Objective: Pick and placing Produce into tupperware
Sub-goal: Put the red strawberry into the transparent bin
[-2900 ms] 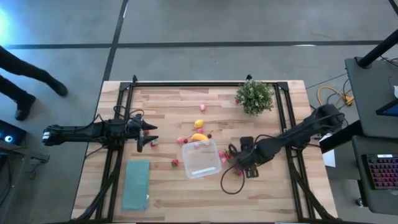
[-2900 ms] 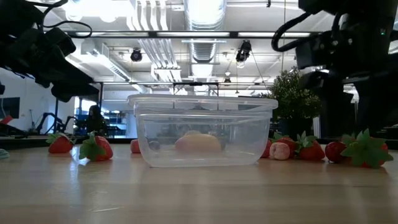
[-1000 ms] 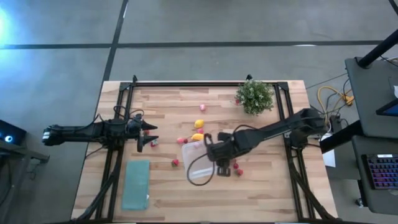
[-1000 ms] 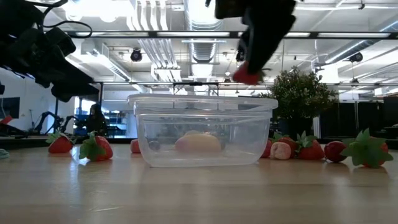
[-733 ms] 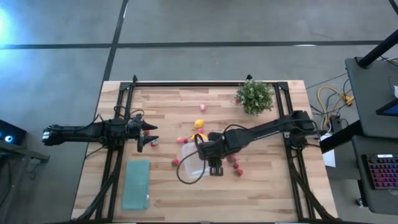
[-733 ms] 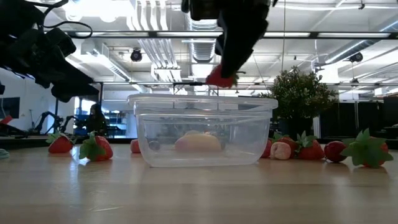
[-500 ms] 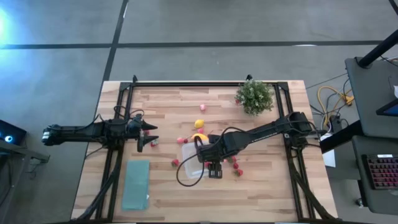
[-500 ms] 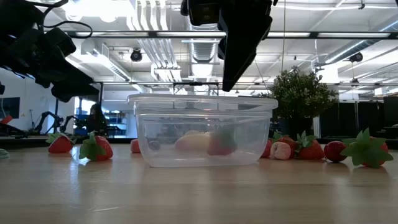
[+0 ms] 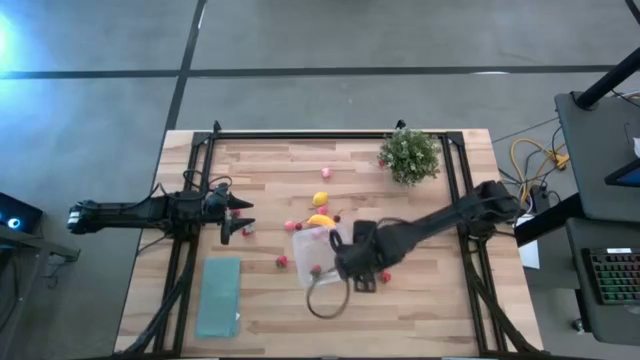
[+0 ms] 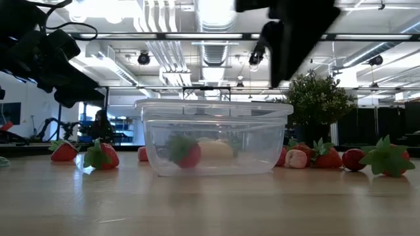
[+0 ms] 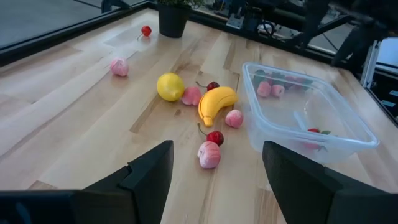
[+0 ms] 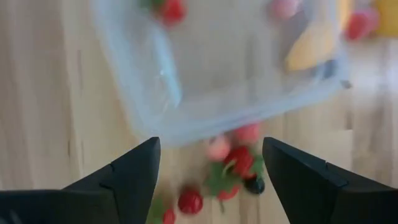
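Glossy red strawberry [image 10: 186, 152] inside clear round-cornered tupperware [image 10: 213, 136]; right tool [image 12: 208, 163] part open, empty.

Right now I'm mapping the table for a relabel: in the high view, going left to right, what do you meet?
Left gripper → tupperware → right gripper → potted plant.
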{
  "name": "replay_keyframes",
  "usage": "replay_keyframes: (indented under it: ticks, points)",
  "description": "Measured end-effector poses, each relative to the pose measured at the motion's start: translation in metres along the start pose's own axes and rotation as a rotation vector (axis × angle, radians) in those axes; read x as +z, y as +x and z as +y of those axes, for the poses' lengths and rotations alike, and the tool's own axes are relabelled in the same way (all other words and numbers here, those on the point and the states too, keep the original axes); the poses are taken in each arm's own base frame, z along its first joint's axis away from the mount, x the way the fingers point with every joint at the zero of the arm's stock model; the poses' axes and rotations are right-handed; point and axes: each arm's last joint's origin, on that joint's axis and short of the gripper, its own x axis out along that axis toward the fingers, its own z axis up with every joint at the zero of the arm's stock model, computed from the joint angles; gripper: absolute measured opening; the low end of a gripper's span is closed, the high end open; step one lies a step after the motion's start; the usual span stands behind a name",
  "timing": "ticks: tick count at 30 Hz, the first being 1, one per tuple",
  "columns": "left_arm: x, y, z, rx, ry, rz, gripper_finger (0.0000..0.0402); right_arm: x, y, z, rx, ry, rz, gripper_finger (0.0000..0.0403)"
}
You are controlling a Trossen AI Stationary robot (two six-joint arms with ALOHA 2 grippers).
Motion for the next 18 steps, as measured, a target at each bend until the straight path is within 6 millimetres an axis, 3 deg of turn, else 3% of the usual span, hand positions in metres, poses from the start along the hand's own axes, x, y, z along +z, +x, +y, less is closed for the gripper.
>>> replay_keyframes:
  ticks: [6,13,18]
  points:
    - [0.0,0.0,0.0,0.001,0.0,0.003,0.0233,-0.035,0.021,0.029,0.0,-0.028,0.048,0.0271]
    - [0.0,0.0,0.0,0.0,0.0,0.002,0.0233,-0.07,0.011,0.071,0.025,0.132,-0.002,0.0272]
    - [0.0,0.0,0.0,0.0,0.0,0.002,0.0233,-0.081,0.009,0.085,0.016,0.238,-0.015,0.0267]
